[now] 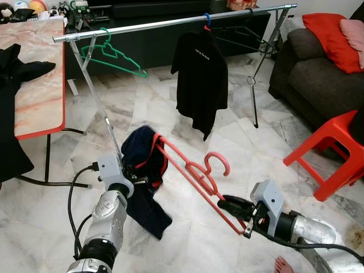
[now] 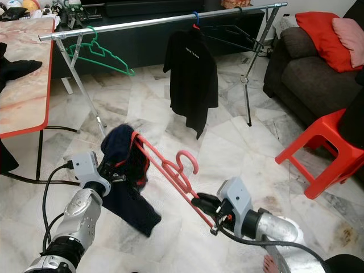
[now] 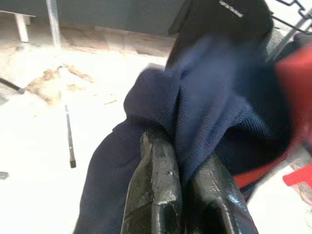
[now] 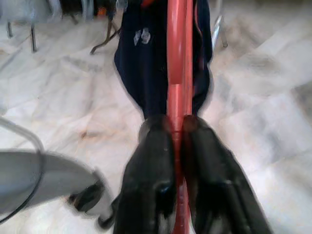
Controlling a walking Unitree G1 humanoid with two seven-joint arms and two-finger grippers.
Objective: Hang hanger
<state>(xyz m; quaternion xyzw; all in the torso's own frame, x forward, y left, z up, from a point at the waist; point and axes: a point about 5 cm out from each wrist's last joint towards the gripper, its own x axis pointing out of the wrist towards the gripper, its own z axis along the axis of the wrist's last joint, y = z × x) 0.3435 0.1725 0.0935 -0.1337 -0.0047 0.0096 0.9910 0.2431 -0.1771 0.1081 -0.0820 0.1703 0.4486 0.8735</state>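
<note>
We've got the red hanger (image 1: 196, 176) held low over the marble floor (image 1: 256, 153), well below the clothes rail (image 1: 170, 23). Our right gripper (image 1: 227, 203) has its jaws clamped on the hanger's sloping shoulder arm, near one end. Our left gripper (image 1: 142, 179) has its jaws pinched together on the navy garment (image 1: 142, 170) that drapes off the hanger's far end, the cloth sagging beneath. The hanger's hook curls upward, free of the rail. Up on that rail we see a green hanger (image 1: 111, 54) near the left end and a black shirt (image 1: 200, 79) hanging around the middle. A table (image 1: 40, 85) stands to our left, a red stool (image 1: 333, 151) and a sofa (image 1: 318, 74) to our right.
</note>
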